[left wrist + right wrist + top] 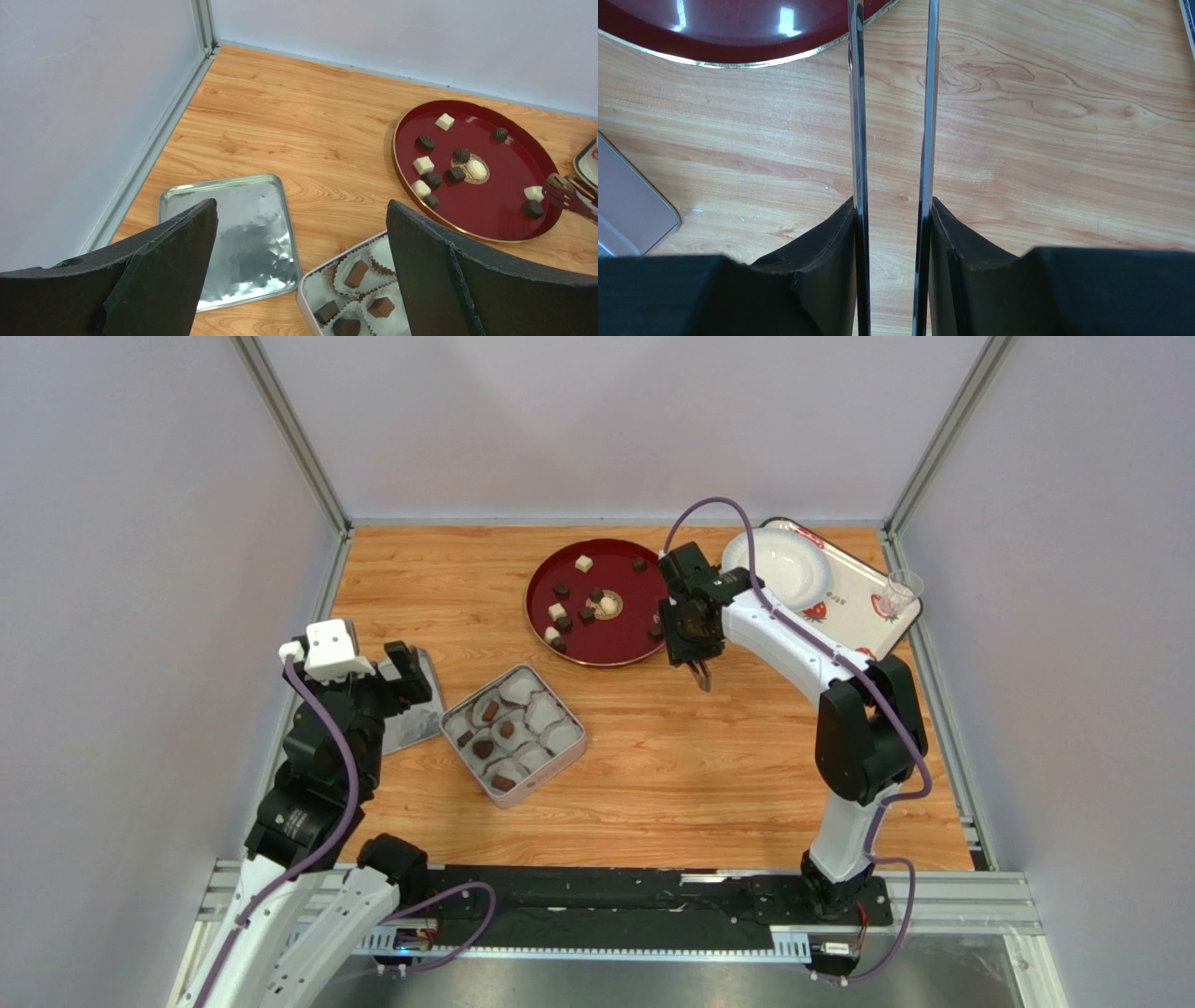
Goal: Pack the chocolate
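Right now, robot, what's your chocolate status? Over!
Left fingers open, empty. Right fingers shut on tongs. Chocolate on red plate, some in tin. Nothing between them.

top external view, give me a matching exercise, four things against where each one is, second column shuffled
1 red plate
2 tin lid
3 white bowl
4 tongs

a on the patterned tray
b clamped in the right gripper
c holding loose chocolates
d flat on the table at its left edge

Pairs: 1-c, 2-d, 3-a, 4-b
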You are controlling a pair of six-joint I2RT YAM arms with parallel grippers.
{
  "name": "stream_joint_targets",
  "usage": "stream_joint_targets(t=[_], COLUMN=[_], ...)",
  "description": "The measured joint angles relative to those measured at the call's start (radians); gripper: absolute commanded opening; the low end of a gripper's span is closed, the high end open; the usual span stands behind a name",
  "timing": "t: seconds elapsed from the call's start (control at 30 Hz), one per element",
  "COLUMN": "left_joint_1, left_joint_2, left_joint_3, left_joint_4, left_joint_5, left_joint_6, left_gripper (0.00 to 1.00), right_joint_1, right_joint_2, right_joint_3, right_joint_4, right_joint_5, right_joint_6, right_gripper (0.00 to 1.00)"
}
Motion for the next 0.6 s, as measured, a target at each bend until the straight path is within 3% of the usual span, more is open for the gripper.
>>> stream_joint_targets(t=[0.6], left_joint_1=[0.0], left_joint_2=[-0.008], left_joint_3=[0.0], left_joint_4=[0.0], left_joint_5=[0.009], left_joint_6=[0.0], left_gripper=[0.98], right_joint_1=[-0.045], right_joint_2=[0.098], right_joint_3=[0.055], right_joint_4=[0.01], right_joint_5=[-0.028], right_joint_6=[-0.002], right_gripper=[0.41])
